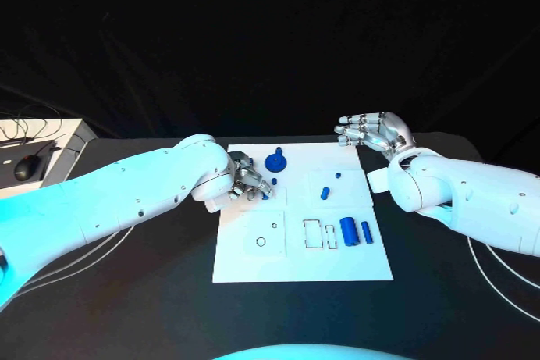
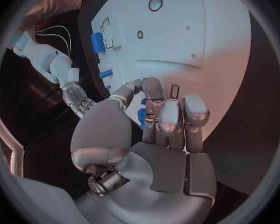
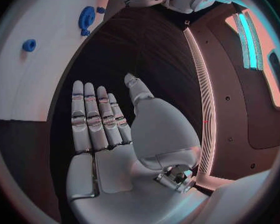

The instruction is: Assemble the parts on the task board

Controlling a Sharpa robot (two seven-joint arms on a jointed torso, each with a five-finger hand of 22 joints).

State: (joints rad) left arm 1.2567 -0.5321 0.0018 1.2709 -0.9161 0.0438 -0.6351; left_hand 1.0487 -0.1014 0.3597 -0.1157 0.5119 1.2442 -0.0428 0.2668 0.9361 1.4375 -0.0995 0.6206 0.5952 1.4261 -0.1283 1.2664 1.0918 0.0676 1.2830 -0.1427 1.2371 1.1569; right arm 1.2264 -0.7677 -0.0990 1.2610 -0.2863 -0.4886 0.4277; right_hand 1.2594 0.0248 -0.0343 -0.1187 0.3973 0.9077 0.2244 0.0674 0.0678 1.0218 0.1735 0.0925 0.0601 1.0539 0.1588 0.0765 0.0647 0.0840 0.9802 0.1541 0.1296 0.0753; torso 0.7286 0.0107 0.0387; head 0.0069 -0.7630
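Observation:
The white task board lies mid-table. My left hand hangs over its far left part with fingers curled in, pinching a small blue part between thumb and fingers. A blue gear sits near the board's far edge, just beyond that hand. A short blue peg stands mid-board, and two blue cylinders lie side by side at the right. My right hand floats past the board's far right corner, palm flat and fingers straight, holding nothing. The right wrist view also has the gear.
Outlined rectangular slots and a small oval hole mark the board's near half. A white box with a dark mouse and cables sits at the table's far left. Black tabletop surrounds the board.

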